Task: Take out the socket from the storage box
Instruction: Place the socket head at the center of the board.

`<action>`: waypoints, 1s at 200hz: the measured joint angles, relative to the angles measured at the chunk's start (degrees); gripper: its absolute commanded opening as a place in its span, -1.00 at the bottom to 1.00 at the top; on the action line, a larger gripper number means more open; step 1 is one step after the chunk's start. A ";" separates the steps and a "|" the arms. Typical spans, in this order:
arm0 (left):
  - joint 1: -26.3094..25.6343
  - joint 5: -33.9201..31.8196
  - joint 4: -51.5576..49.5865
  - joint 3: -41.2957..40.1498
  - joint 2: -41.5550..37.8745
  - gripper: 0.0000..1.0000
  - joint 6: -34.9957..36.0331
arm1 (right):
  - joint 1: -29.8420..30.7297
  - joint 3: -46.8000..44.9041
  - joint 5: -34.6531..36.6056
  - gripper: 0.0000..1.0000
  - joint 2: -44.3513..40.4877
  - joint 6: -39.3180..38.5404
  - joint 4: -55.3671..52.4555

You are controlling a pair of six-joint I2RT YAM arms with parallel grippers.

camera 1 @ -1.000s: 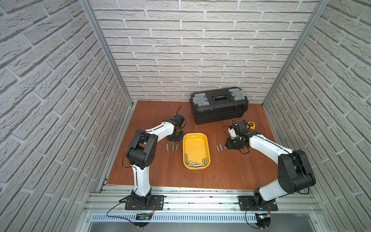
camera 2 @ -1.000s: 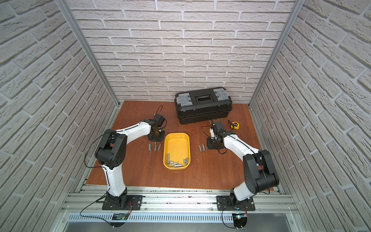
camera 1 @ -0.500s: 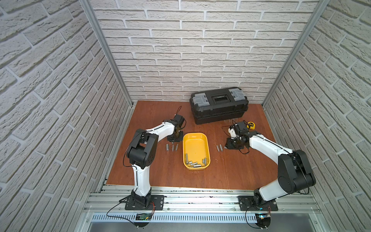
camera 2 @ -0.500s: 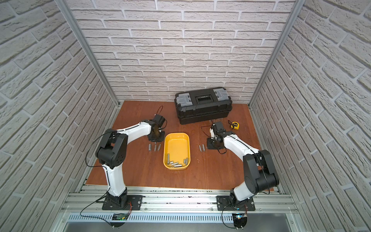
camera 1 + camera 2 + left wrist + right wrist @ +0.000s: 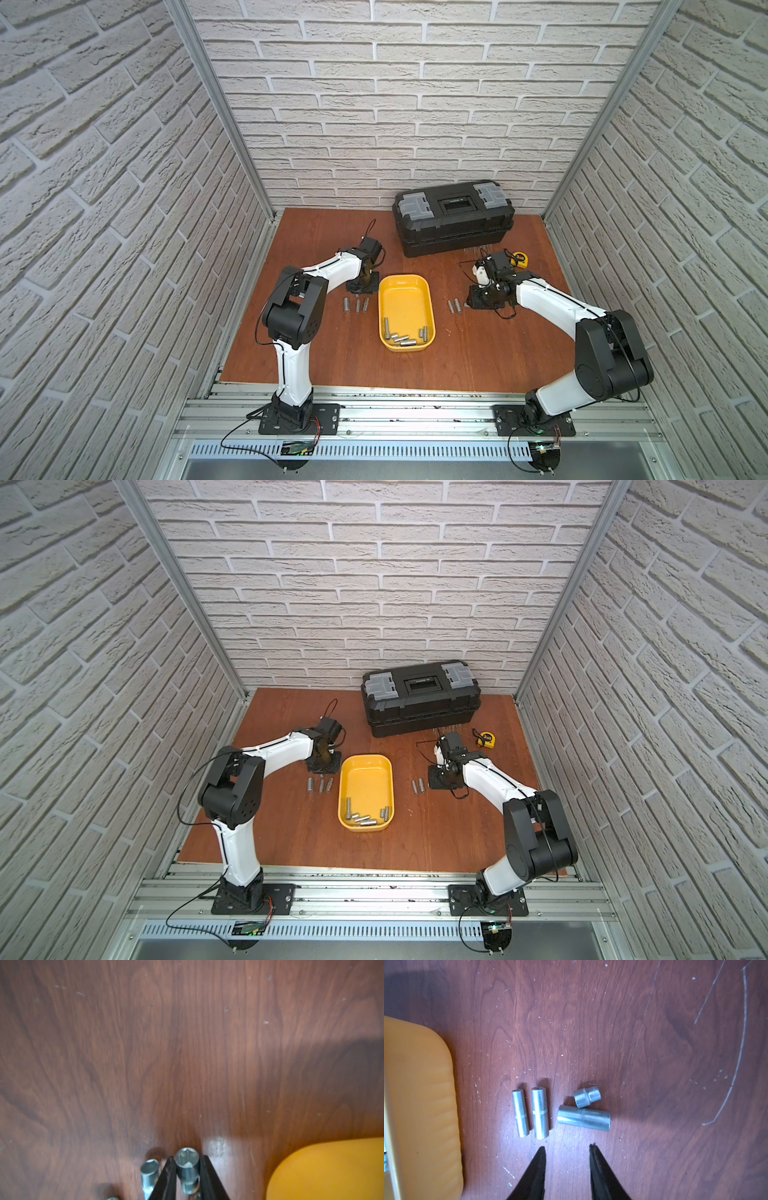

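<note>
The fingers of the left gripper (image 5: 187,1157) clamp a socket (image 5: 188,1167) on the table (image 5: 187,1053) beside the storage box (image 5: 332,1167). The fingers of the right gripper (image 5: 567,1146) stand apart, empty.

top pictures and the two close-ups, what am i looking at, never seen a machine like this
Two robot arms, the left arm and right arm, stand at a table. The two top views look down on the whole scene; each close-up comes from a camera on one arm's wrist. On the table: a yellow box with sockets in it, a black toolbox, a tape measure. The left gripper pinches one socket beside the box; the right gripper is open and empty by four loose sockets.
</note>
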 measured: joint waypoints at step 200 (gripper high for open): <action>-1.62 -4.02 -1.22 1.07 -18.03 -0.23 -0.31 | 13.27 11.85 -1.29 -0.27 -7.85 0.24 -4.00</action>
